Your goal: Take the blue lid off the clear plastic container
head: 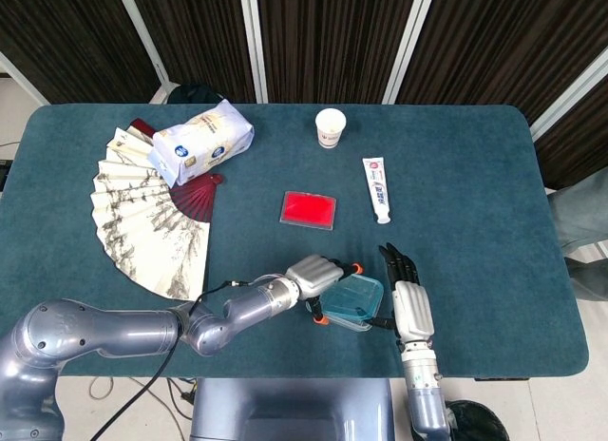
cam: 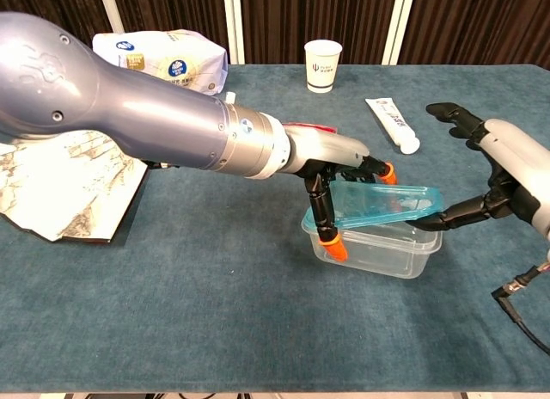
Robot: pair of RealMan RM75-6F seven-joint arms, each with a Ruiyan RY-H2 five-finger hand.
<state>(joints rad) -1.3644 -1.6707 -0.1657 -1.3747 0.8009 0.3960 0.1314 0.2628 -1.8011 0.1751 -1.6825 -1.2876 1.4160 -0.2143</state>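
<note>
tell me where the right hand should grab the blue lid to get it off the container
Likely the raised right-hand edge of the blue lid. It sits tilted there, lifted clear of the clear plastic container, so a finger can slip under it. Come in from the right, where the right hand is open, one fingertip at that edge. The left hand grips the container's left end, blocking that side.
</note>
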